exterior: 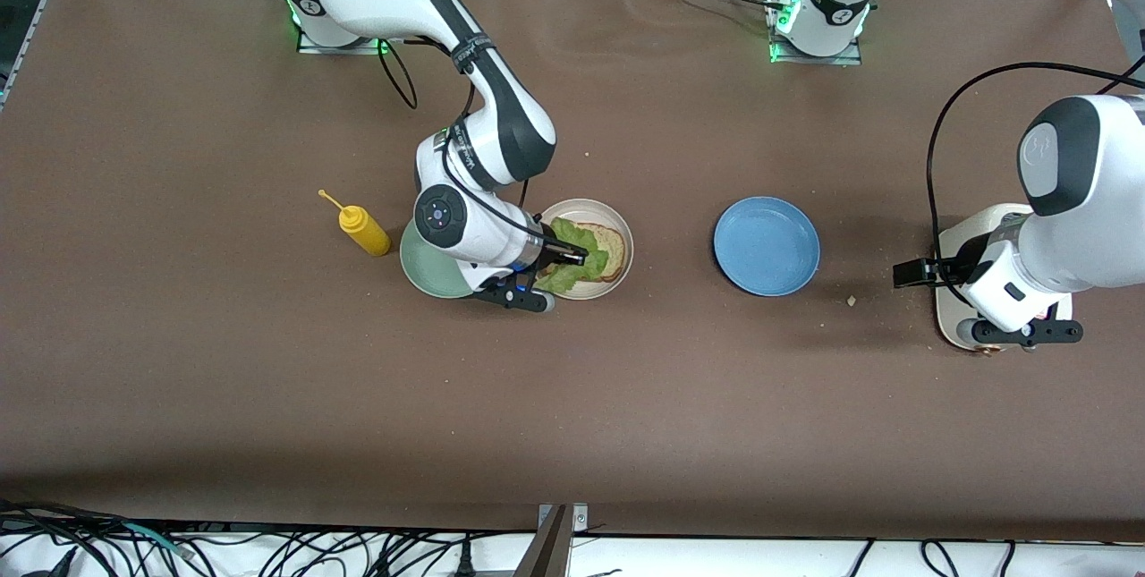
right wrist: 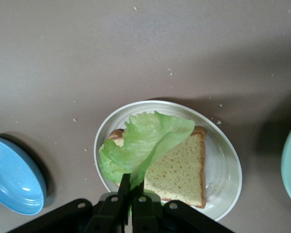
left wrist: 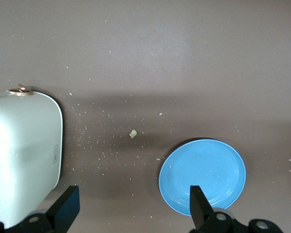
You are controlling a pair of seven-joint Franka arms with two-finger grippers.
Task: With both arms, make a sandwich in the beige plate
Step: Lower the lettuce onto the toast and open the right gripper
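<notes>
We see the right gripper (exterior: 572, 257) over the beige plate (exterior: 617, 228), its fingers pinched shut on one edge of the lettuce (exterior: 572, 241). In the right wrist view the leaf (right wrist: 140, 145) hangs from the closed fingers (right wrist: 134, 187) and drapes across one corner of the bread (right wrist: 182, 170), which lies flat in the plate (right wrist: 223, 160). The relation that matters here is leaf to slice: the lettuce runs lengthwise away from the fingers and covers only part of the bread, so we judge that the coming release wants the leaf carried farther over the slice's bare portion.

The left gripper (exterior: 912, 274) hovers, fingers spread wide and empty, at the left arm's end of the table, between the blue plate (exterior: 767, 246) and a white toaster (exterior: 953, 237); the left wrist view shows both the toaster (left wrist: 24, 155) and the blue plate (left wrist: 203, 174). That arm waits. No second slice is visible to us. The right arm is plainly the nearer to the sandwich. A mint plate (exterior: 420, 268) and a mustard bottle (exterior: 362, 230) stand beside the beige plate, toward the right arm's end.
</notes>
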